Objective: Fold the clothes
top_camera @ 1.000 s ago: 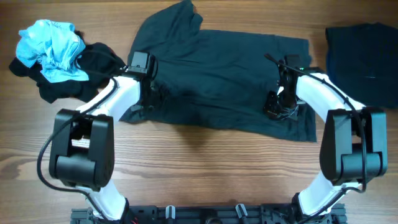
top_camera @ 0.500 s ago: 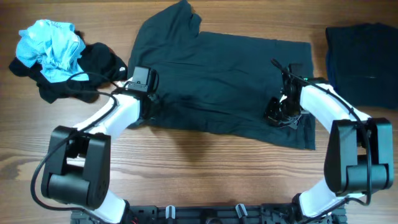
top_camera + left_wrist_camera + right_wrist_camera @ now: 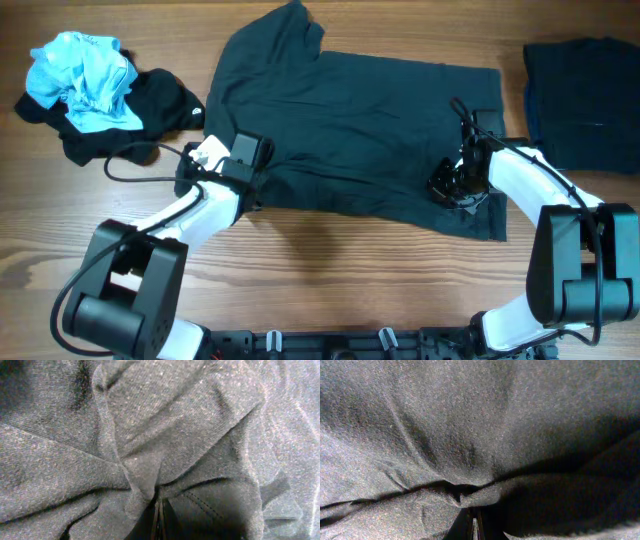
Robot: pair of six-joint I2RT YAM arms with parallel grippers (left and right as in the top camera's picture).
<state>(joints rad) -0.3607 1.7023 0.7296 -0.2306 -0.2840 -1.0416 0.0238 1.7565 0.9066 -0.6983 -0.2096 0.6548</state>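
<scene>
A large black T-shirt (image 3: pixel 350 120) lies spread across the middle of the table. My left gripper (image 3: pixel 250 185) is shut on its near left edge, and in the left wrist view the dark fabric (image 3: pixel 150 450) bunches into folds right at the closed jaws. My right gripper (image 3: pixel 445 185) is shut on the shirt near its right hem; the right wrist view shows a pinched ridge of cloth (image 3: pixel 470 490) at the jaws. A crumpled light blue garment (image 3: pixel 85 80) rests on another black one (image 3: pixel 130 120) at the far left.
A dark garment (image 3: pixel 585 105) lies flat at the right edge of the table. A black cable (image 3: pixel 140 165) trails from the left arm over the bare wood. The wooden table front (image 3: pixel 330 270) lies between the two arm bases.
Both grippers have drawn toward the near edge, dragging the shirt's lower edge with them. The left one moved nearer; the shirt's left flap has pulled in.
</scene>
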